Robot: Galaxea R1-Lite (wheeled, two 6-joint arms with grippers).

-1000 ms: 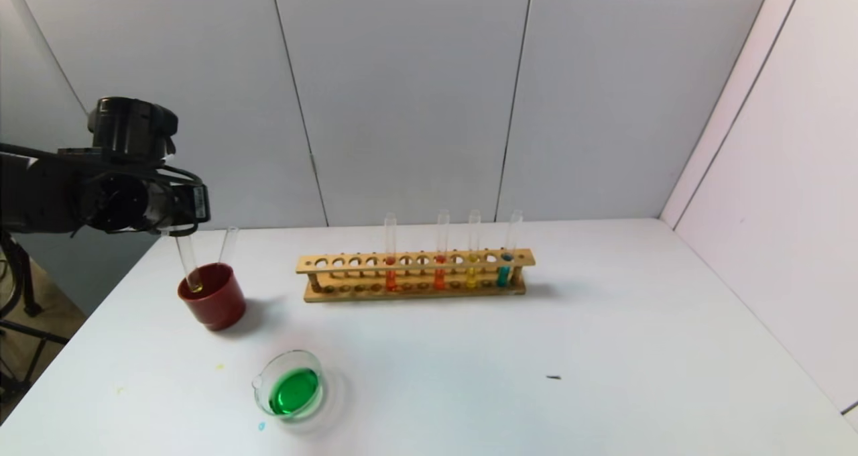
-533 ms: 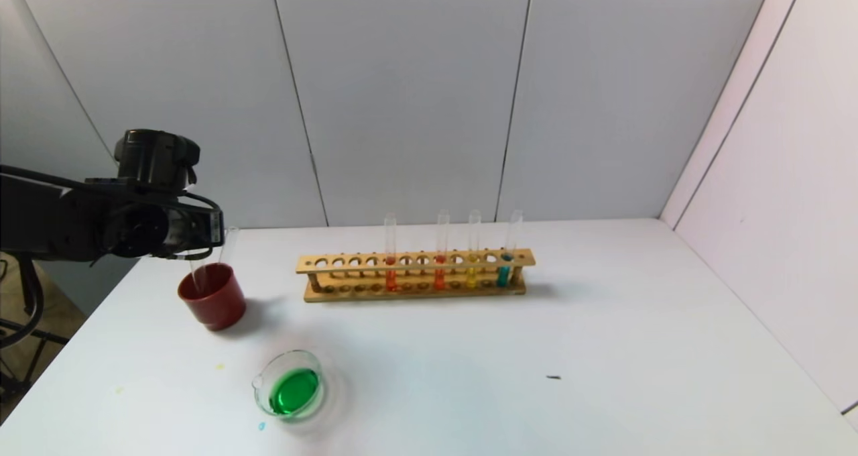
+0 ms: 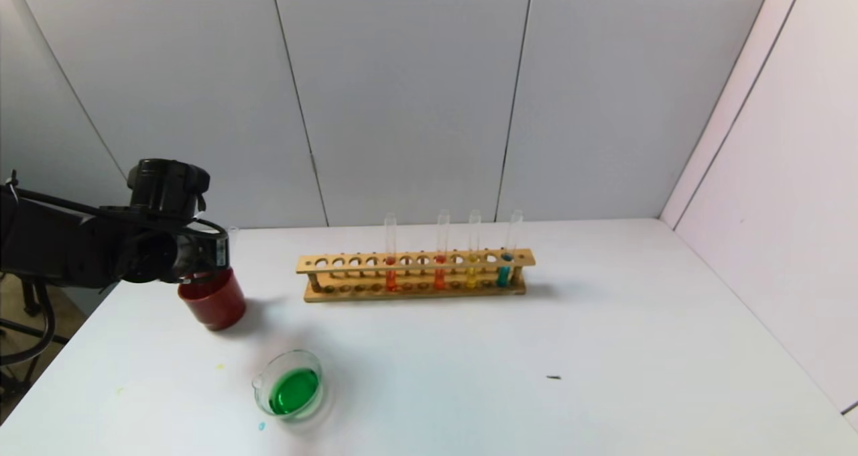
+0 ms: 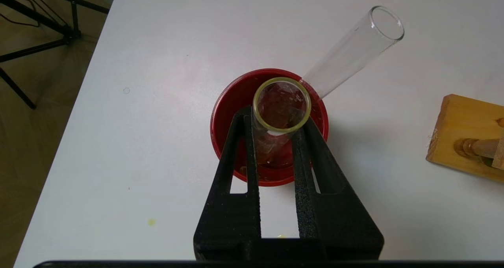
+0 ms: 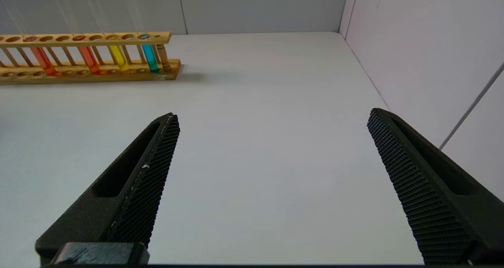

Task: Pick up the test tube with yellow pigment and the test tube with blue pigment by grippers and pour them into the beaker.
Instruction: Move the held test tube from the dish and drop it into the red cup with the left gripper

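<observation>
Green liquid fills the beaker (image 3: 289, 391) at lower left of the head view, nearest on the white table (image 3: 536, 375). Behind it, at mid left, a red cup (image 3: 213, 302) stands under the left gripper (image 3: 201, 263); in the wrist view its fingers (image 4: 303, 149) are closed on an emptied tube (image 4: 280, 114) with a yellowish rim, held upright inside the cup, where a second empty tube (image 4: 352, 51) leans against the rim. Farther back, at centre, a wooden rack (image 3: 415, 275) holds four upright tubes: two orange-red (image 3: 391, 255), then the yellow tube (image 3: 472, 251) and, at the rack's right end, the blue tube (image 3: 508, 251), both well apart from the beaker. The right gripper (image 5: 271, 142), seen only in its wrist view, is spread wide and empty above the table.
</observation>
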